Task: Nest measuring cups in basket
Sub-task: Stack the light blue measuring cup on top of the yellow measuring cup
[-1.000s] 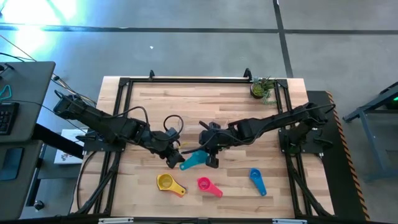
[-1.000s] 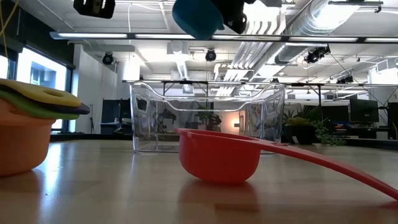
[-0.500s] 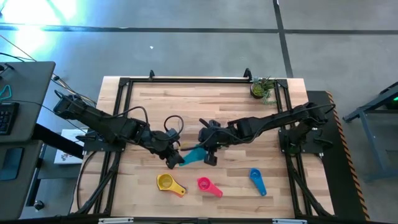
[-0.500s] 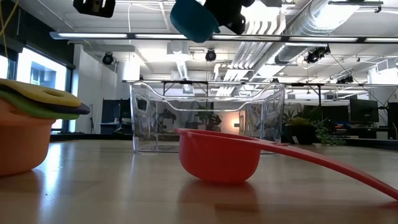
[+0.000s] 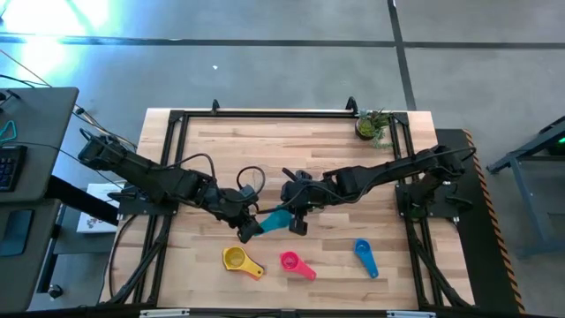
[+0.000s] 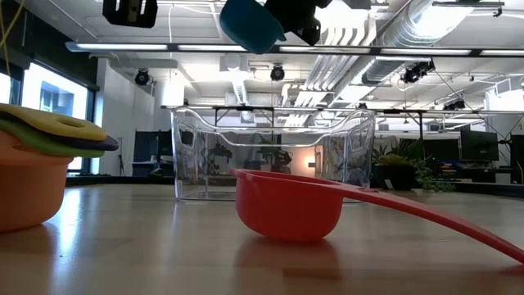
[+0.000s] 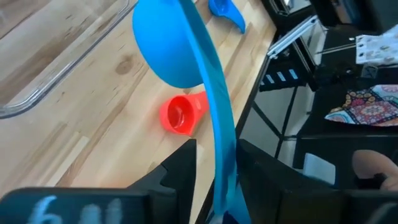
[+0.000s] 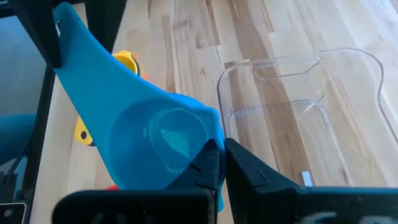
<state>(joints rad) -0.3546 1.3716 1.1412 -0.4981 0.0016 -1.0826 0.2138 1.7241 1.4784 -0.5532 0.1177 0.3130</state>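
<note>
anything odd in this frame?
The teal cup hangs in mid-air between both grippers: right gripper pinches its bowl rim, left gripper straddles its handle. The basket is empty. Nothing spilled.

A teal measuring cup (image 5: 276,220) is held up in the air near the middle of the high view. Lower down, a yellow cup (image 5: 235,258), a pink cup (image 5: 290,261) and a blue cup (image 5: 363,250) are laid on the wood. The clear basket (image 6: 270,156) is seen in the middle of the low view, standing upright.
</note>
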